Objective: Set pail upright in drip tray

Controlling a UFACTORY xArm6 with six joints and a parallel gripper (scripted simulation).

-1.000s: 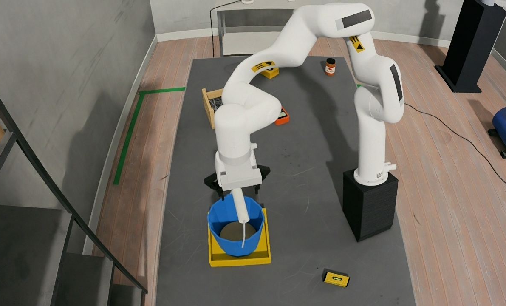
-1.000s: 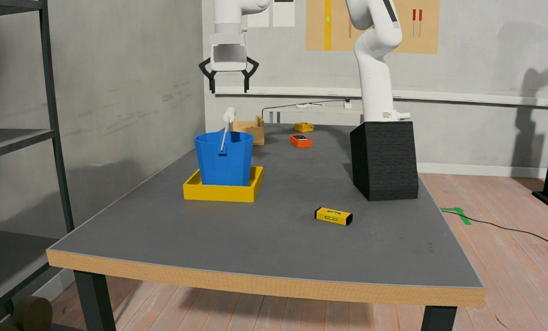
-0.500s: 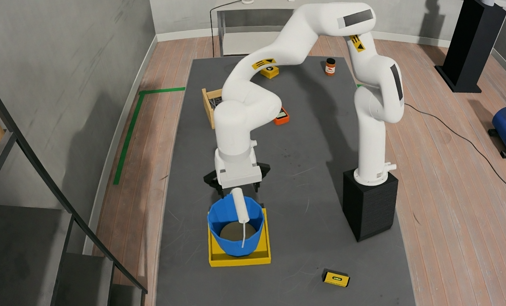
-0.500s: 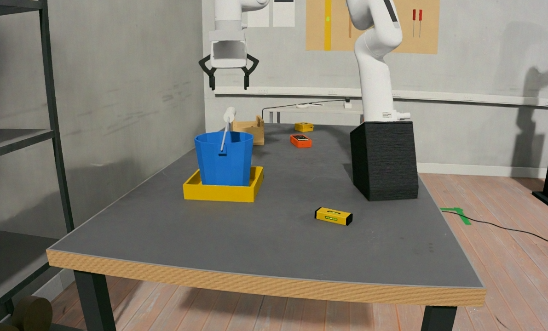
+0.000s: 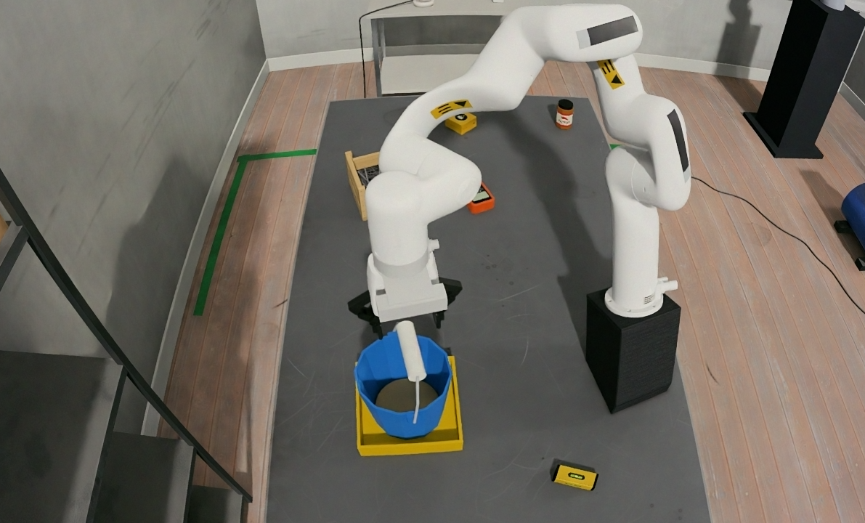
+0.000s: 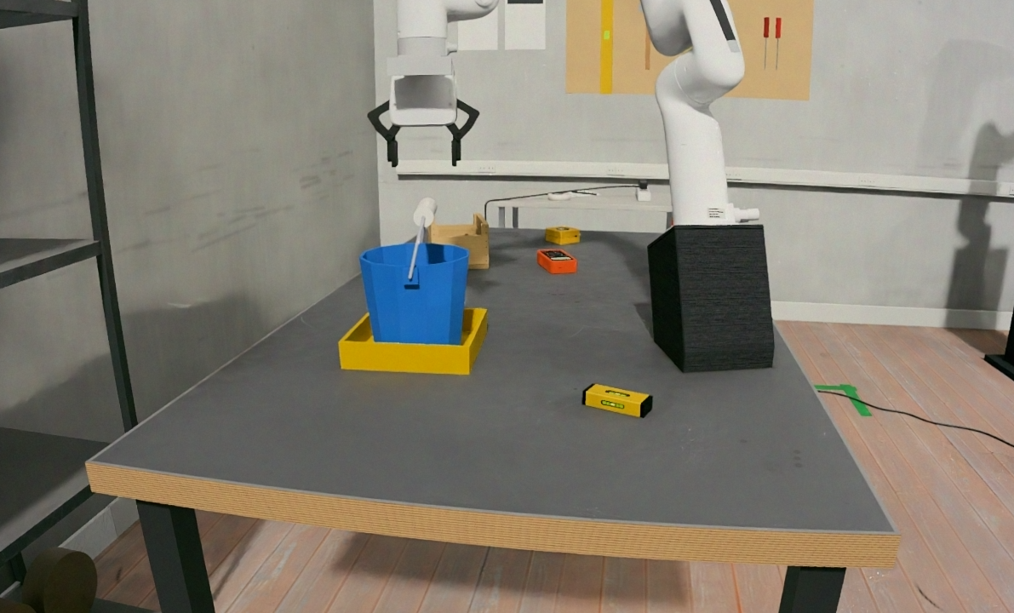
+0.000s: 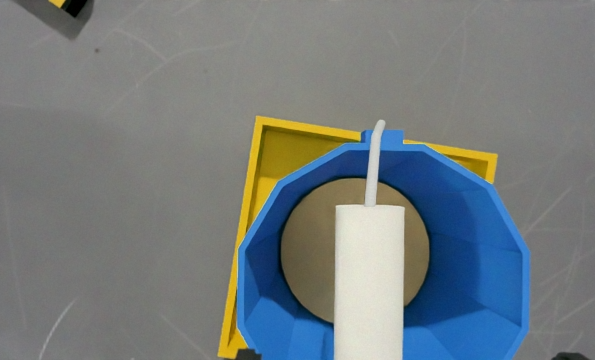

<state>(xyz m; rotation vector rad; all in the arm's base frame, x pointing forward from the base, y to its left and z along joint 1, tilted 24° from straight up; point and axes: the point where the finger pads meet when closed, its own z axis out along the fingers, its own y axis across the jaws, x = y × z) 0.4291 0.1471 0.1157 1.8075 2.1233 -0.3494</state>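
The blue pail [image 6: 414, 294] stands upright in the yellow drip tray [image 6: 412, 344], its base inside the tray's walls. Its white handle grip [image 6: 423, 211] stands up above the rim. In the top view the pail [image 5: 402, 395] and tray [image 5: 410, 439] lie near the table's front left. My gripper [image 6: 423, 146] is open and empty, well above the handle, touching nothing. In the wrist view the pail [image 7: 384, 255], its handle grip [image 7: 369, 280] and the tray [image 7: 262, 165] lie below; only the fingertips show at the bottom edge.
A yellow spirit level [image 6: 615, 400] lies to the right of the tray. An orange meter [image 6: 557, 260], a wooden crate [image 6: 461, 238], a yellow box [image 6: 562, 234] and a jar [image 5: 563, 113] lie farther back. The black arm pedestal [image 6: 709, 297] stands on the right.
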